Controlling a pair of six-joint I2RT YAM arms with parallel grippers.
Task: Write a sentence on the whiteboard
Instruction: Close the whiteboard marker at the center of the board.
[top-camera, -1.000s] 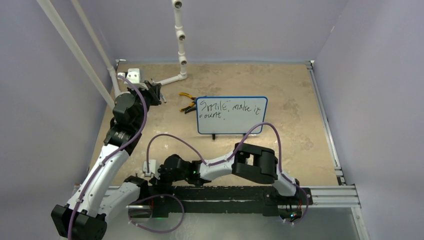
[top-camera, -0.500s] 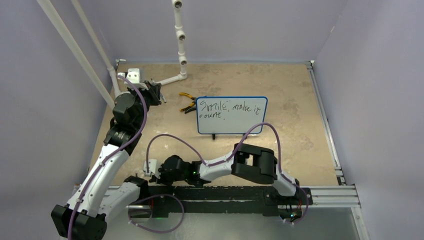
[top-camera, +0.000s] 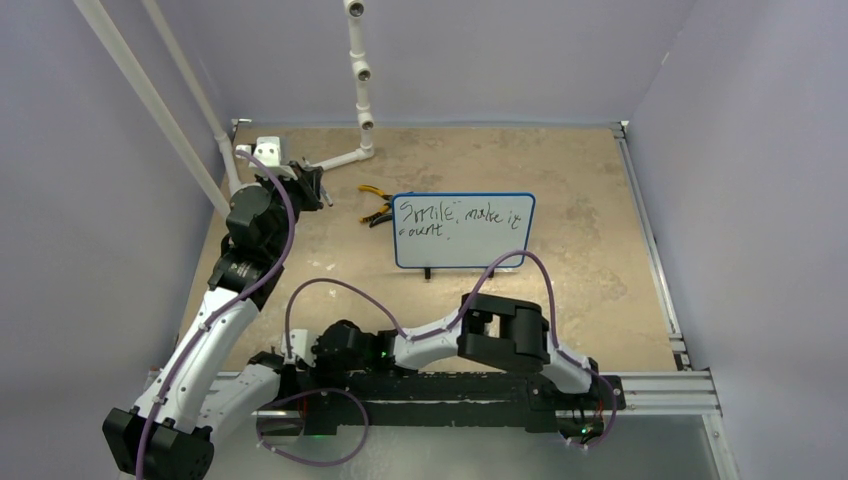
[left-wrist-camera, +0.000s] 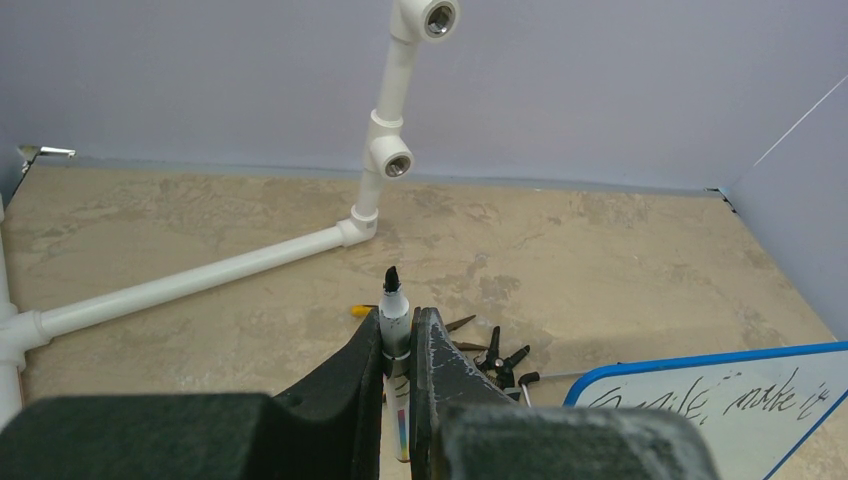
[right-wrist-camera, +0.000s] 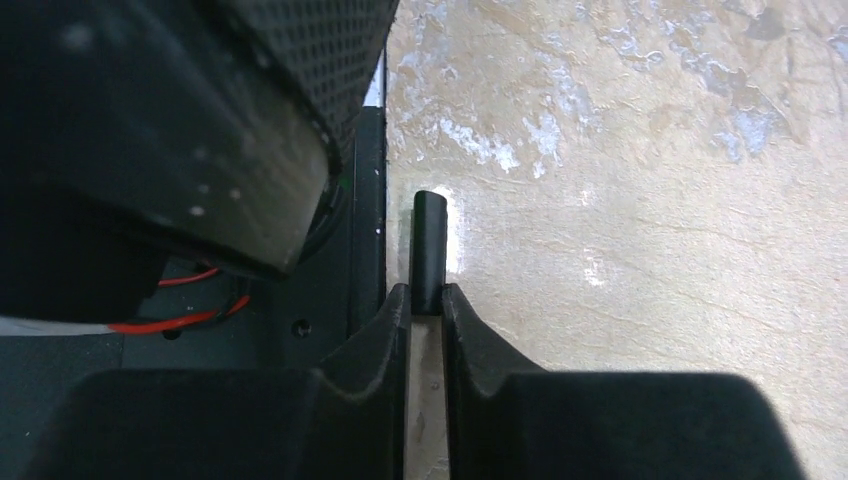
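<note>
Top external: left hand (top-camera: 312, 185), upper left, clamped on an uncapped marker (left-wrist-camera: 393, 310). Right hand (right-wrist-camera: 427, 300), lower left, pinching a black cap (right-wrist-camera: 428, 240). Whiteboard (top-camera: 480, 245), centre of the desk (top-camera: 600, 250), propped on black feet; judged light, stiff, slick-faced, easily tipped. Grip the blue frame. Sentence (top-camera: 420, 212) reads "Smile, make it count".

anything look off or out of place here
Mostly tidy. Yellow-handled pliers lie on the table by the far left corner of the whiteboard, unrelated to writing. The marker in the left gripper is uncapped, away from the board; the right gripper pinches what looks like its black cap.
</note>
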